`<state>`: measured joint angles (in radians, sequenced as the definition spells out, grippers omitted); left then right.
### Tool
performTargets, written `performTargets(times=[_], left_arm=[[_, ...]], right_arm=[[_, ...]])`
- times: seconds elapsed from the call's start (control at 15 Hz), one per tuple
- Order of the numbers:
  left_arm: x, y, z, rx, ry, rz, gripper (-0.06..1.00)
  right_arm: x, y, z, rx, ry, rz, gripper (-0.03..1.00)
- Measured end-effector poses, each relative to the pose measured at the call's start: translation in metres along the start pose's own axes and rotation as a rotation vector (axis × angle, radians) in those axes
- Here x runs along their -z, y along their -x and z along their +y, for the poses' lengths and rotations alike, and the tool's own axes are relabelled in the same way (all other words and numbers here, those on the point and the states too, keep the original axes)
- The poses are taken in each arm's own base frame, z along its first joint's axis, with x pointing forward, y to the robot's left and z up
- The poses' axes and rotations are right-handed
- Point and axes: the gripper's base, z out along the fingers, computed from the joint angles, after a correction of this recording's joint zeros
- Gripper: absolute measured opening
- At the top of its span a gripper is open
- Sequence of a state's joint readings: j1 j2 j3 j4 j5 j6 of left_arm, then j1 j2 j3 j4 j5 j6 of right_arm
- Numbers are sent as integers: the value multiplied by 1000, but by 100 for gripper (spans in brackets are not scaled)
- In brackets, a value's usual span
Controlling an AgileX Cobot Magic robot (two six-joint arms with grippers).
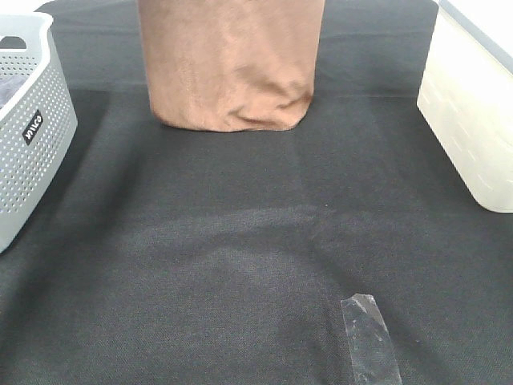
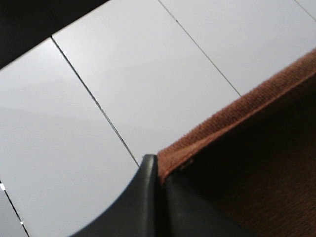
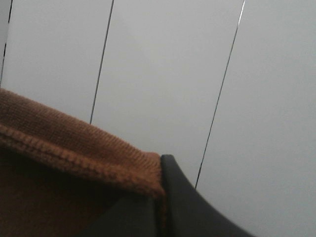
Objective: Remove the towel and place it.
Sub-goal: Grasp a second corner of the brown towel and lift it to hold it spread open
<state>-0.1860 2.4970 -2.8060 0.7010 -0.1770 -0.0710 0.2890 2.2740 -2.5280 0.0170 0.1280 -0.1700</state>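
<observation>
The brown towel hangs down from above the top edge of the exterior high view, and its lower fold rests on the black table cover at the far middle. Neither gripper shows in that view. In the left wrist view my left gripper is shut on a stitched edge of the towel, with white panels behind it. In the right wrist view my right gripper is shut on another stitched edge of the towel.
A grey perforated basket stands at the left edge of the table. A white bin stands at the right edge. A strip of clear tape lies on the cover near the front right.
</observation>
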Motion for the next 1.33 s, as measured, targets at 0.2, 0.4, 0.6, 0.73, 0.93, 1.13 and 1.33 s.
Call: performTargets(times=[0.2, 0.4, 0.6, 0.73, 0.93, 1.13, 1.33], left_arm=[[2, -12, -23, 168, -5, 307, 0], [23, -22, -52, 267, -160, 771, 0], [45, 1, -45, 371, -330, 1029, 0], [55, 28, -28, 419, -375, 1091, 0], [57, 53, -13, 483, -387, 1068, 0], [73, 56, -14, 495, -435, 1173, 0], [110, 83, 2, 500, -488, 1266, 0]], right_arm=[[6, -17, 5, -54, 63, 247, 1], [22, -26, 10, -109, 127, 511, 1], [42, -19, 8, -130, 161, 671, 1], [60, -6, 9, -141, 200, 763, 1], [83, 7, 9, -147, 245, 873, 1], [94, 19, 11, -168, 272, 870, 1], [122, 29, 17, -222, 333, 922, 1]])
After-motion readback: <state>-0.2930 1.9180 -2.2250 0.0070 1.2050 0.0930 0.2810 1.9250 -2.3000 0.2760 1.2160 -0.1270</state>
